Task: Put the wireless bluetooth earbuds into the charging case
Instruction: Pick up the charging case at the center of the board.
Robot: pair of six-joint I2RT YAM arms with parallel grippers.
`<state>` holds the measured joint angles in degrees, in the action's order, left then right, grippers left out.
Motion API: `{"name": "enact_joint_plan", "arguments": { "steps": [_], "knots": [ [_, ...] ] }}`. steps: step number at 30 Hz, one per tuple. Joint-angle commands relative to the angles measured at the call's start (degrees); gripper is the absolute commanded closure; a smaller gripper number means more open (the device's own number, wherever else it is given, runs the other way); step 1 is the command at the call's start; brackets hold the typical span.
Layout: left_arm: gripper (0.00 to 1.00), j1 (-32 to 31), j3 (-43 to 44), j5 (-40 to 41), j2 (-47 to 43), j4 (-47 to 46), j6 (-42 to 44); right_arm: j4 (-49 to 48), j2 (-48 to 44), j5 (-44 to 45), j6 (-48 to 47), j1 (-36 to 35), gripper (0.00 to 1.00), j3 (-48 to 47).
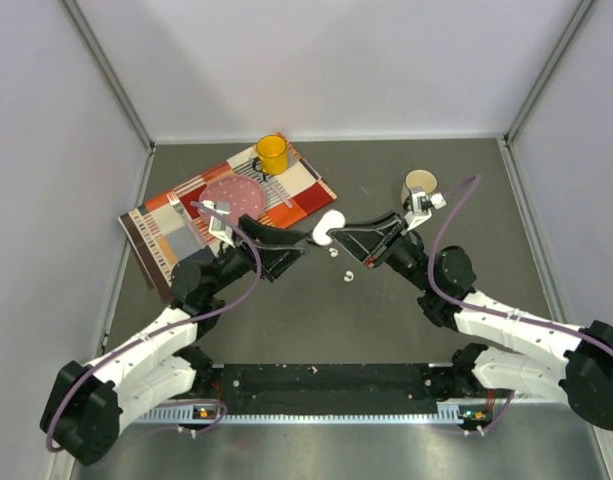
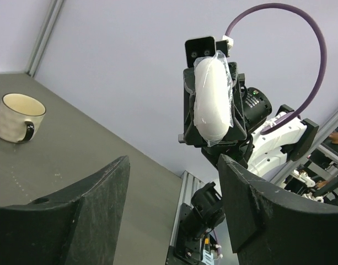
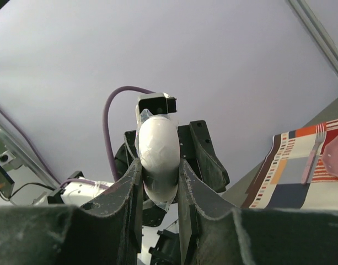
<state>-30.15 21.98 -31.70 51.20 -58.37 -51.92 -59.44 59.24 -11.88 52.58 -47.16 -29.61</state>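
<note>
**Right fingers hold the case, left fingers stand open**

From the top camera I see the white oval charging case [image 1: 329, 228] just above the middle of the frame, off the bench [image 1: 456, 330] and clamped at the tips of the right fingers [image 1: 358, 240]. My right wrist camera confirms it: the case [image 3: 157, 149] sits upright at the centre of the picture, pinched from both sides between the two dark fingers [image 3: 124, 193].

The left fingers [image 1: 281, 262] point toward the case from the left and stop short of it. In the left wrist view they [image 2: 97, 215] are spread wide at the bottom of the frame with nothing between them, and the case [image 2: 213, 99] shows beyond them, upper centre, in the other arm's grip.

Two white earbuds lie on the dark bench just below the case, one [image 1: 334, 252] close under it and one [image 1: 348, 274] a little lower and to the right. I cannot pick out any black buds against the dark surface.

In the upper left of the top view a striped placemat [image 1: 161, 235] carries a pink plate [image 1: 234, 197] and a yellow mug [image 1: 272, 153]. A cream mug [image 1: 419, 186] stands on the bench, upper right of centre.
</note>
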Motion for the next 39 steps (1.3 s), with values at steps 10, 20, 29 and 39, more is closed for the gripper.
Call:
{"name": "enact_joint_plan", "arguments": {
  "steps": [10, 20, 29, 39],
  "knots": [
    [0.35, -4.47, 4.82, 4.81, 3.56, -8.17, 3.05, -1.48, -0.27, 4.05, -3.18, -3.12, 1.00, -0.10],
    [0.37, -5.97, 6.41, 4.55, 5.05, -8.52, 3.32, -2.08, 1.22, 5.55, -3.80, -4.08, 1.00, 0.16],
    [0.52, -6.59, 7.20, 3.84, 6.28, -7.55, 3.32, -3.31, 2.28, 5.11, -3.45, -4.08, 1.00, -0.19],
    [0.96, -6.85, 7.73, 4.46, 6.72, -6.06, 3.84, -2.96, 1.67, 4.85, -3.88, -4.08, 1.00, 0.25]
  ]
}}
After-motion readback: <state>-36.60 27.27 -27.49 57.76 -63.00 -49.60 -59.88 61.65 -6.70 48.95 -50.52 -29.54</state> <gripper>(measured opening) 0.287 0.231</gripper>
